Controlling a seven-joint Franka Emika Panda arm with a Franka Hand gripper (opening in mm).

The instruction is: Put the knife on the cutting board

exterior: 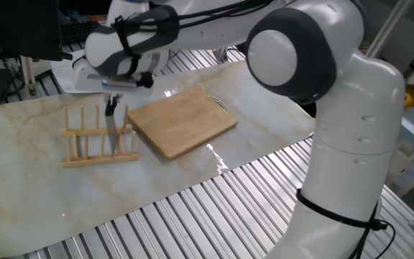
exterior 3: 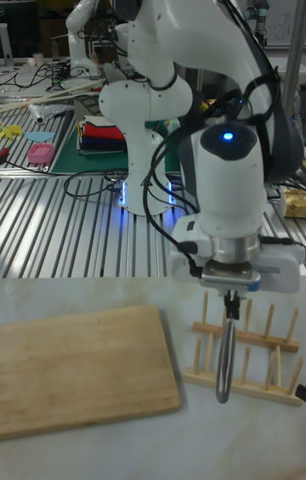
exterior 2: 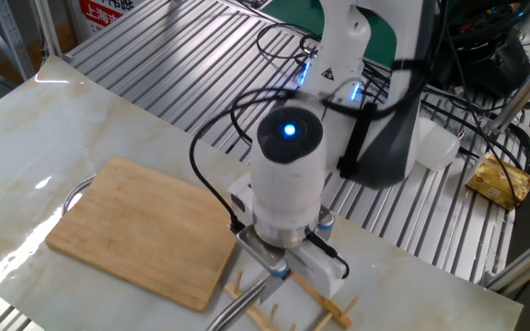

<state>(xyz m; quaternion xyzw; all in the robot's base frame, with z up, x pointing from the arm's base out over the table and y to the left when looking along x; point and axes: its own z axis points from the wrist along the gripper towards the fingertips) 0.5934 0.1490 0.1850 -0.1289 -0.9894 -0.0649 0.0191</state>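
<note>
The knife (exterior: 111, 134) hangs blade-down between the dowels of a wooden peg rack (exterior: 85, 153), its tip just above the rack's base. My gripper (exterior: 111, 108) is shut on the knife's handle from above. In the tall fixed view the narrow grey knife (exterior 3: 224, 361) dangles below the gripper (exterior 3: 231, 299). The cutting board (exterior: 183, 121), a light-brown wooden slab, lies flat just right of the rack and is bare. From the other side the knife (exterior 2: 239, 306) slants down from the gripper (exterior 2: 279, 270), next to the cutting board (exterior 2: 136, 230).
The peg rack (exterior 3: 255, 354) stands directly under the knife, its upright dowels on both sides of the blade. The marble-patterned tabletop (exterior: 20, 165) is ringed by metal slats (exterior: 192, 216). The robot's base (exterior: 336, 180) stands at the right.
</note>
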